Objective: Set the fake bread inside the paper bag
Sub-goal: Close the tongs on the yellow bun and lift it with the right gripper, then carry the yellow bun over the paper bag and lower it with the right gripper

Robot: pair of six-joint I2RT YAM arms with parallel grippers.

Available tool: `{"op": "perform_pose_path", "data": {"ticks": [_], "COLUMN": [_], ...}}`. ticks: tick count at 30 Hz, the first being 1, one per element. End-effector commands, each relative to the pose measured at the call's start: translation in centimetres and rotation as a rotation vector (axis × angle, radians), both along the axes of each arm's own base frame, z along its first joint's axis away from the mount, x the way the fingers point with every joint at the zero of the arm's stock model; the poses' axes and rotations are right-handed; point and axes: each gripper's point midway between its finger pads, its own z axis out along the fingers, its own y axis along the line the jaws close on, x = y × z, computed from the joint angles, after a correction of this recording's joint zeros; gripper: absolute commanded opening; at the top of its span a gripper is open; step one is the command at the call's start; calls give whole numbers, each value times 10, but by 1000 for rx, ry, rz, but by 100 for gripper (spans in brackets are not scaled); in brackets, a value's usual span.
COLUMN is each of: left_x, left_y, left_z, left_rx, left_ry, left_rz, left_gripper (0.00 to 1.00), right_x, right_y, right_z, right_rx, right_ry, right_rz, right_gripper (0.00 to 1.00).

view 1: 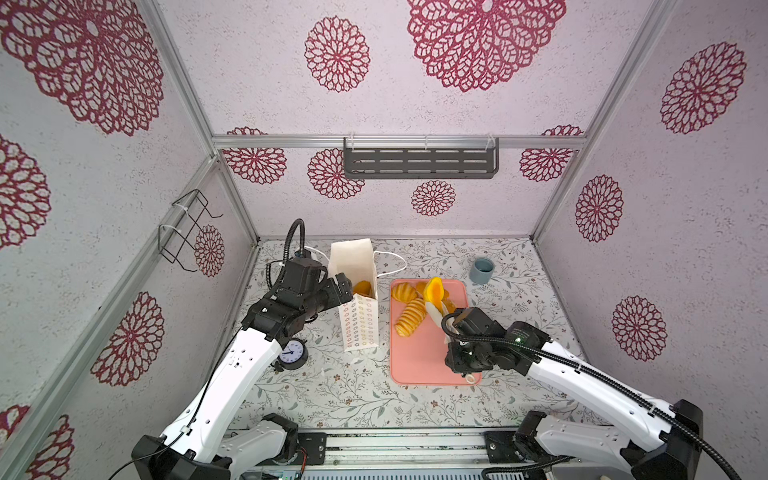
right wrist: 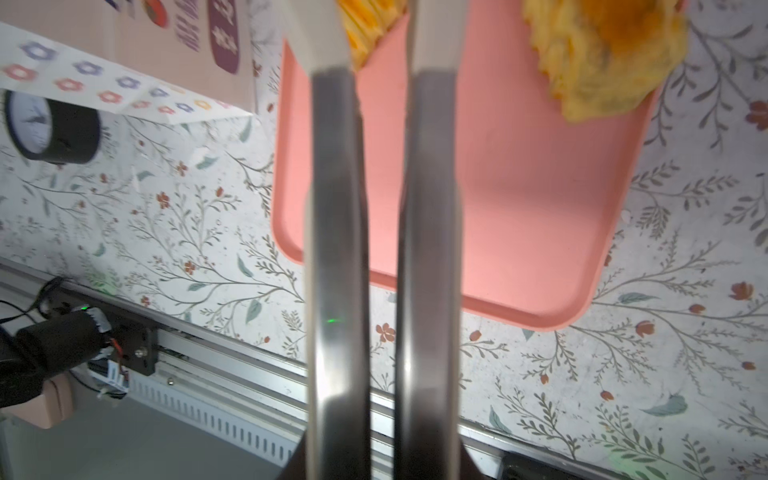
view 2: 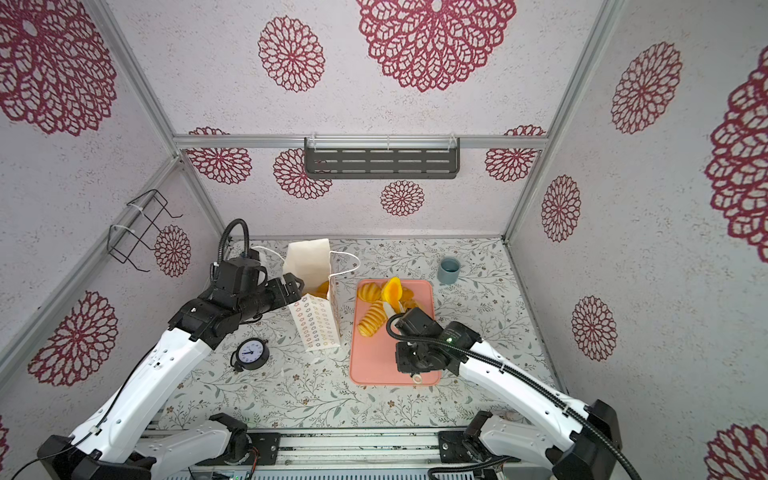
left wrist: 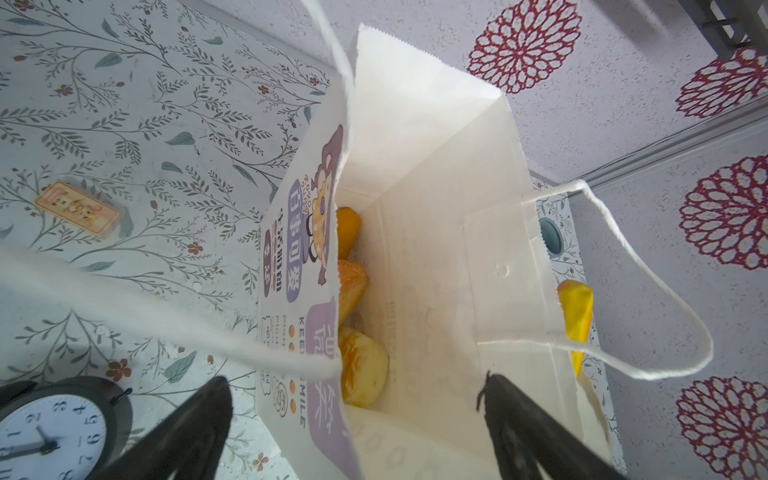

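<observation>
The white paper bag point(view 1: 359, 324) point(view 2: 316, 328) stands upright left of the pink tray point(view 1: 419, 361), mouth open. Three pieces of fake bread point(left wrist: 351, 291) lie inside it. My left gripper point(view 1: 345, 286) point(left wrist: 357, 432) is open and straddles the bag's printed wall, one finger outside, the other in the mouth. My right gripper point(view 1: 453, 336) is shut on metal tongs point(right wrist: 336, 208). Their orange-yellow tip is over the tray's far end. A ridged spiral roll point(view 1: 409, 318) and a bun point(view 1: 405, 292) lie on the tray.
A black alarm clock point(view 1: 293, 353) stands near my left forearm. A grey-blue cup point(view 1: 482, 270) sits behind the tray on the right. A flaky pastry point(right wrist: 602, 50) rests at the tray's edge. A small orange card point(left wrist: 77, 212) lies on the floral tabletop left of the bag.
</observation>
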Motion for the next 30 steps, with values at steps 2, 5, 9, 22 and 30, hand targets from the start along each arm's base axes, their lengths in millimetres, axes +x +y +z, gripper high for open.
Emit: {"op": "perform_pose_path", "data": {"ticks": [2,5,9,22,30], "left_x": [-2,-4,-6,-8,-6], "left_y": [5,8,11,6,5], "left_z": [16,18,19,15,0], "left_rx": [10,21,28,13,23], "left_ry": [-34,-32,-26,-6,21], "left_rz": [17,24,27,3,5], "left_gripper": [97,97,97,73,61], "right_x": [13,22,36,71,70], "right_y": [-7,-9,-12,70,128], "right_z": [46,70,97,175,173], "right_rx": [12,15,12,192,172], "right_ry": [-116,-163,-216,-330,-311], "right_rz": [-5,-5,-4,209,334], "right_gripper": [0,0,0,0,0]}}
